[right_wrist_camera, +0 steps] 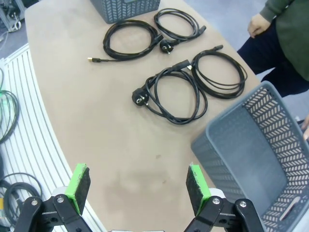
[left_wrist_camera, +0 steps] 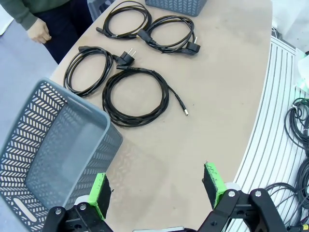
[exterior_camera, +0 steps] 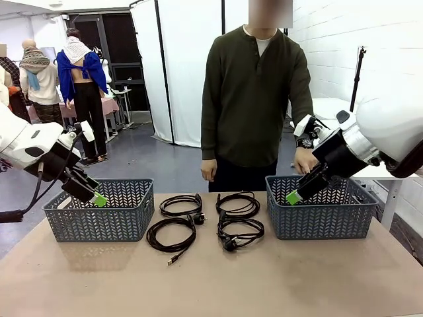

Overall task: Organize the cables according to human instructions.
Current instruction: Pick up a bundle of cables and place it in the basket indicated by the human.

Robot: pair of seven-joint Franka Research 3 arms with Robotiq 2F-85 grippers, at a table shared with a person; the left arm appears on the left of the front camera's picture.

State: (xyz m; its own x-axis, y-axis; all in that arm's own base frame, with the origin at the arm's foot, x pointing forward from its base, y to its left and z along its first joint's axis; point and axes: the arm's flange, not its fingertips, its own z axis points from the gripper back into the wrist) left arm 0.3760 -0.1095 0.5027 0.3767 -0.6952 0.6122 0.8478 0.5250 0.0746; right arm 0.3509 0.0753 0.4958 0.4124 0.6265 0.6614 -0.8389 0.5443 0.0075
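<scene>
**A:** Where do the cables (exterior_camera: 180, 205) lie?

**B:** All four lie coiled on the table (exterior_camera: 211, 284), two toward 12 o'clock and two toward 6. They sit between the left basket (exterior_camera: 99, 211) at 9 o'clock and the right basket (exterior_camera: 322, 208) at 3.

**A:** And the claws?

**B:** The left gripper (exterior_camera: 98, 198) (left_wrist_camera: 157, 188) hangs just beside the left basket, its jaws spread wide and empty. The right gripper (exterior_camera: 294, 196) (right_wrist_camera: 139, 186) hangs beside the right basket, equally wide and empty.

**A:** The person?

**B:** The person (exterior_camera: 254, 99) stands at 12 o'clock, one hand (exterior_camera: 305, 160) near the right basket's far rim.

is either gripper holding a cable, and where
Nothing is held: left gripper and right gripper are open; the four coiled thin black cables lie on the brown table.
</scene>
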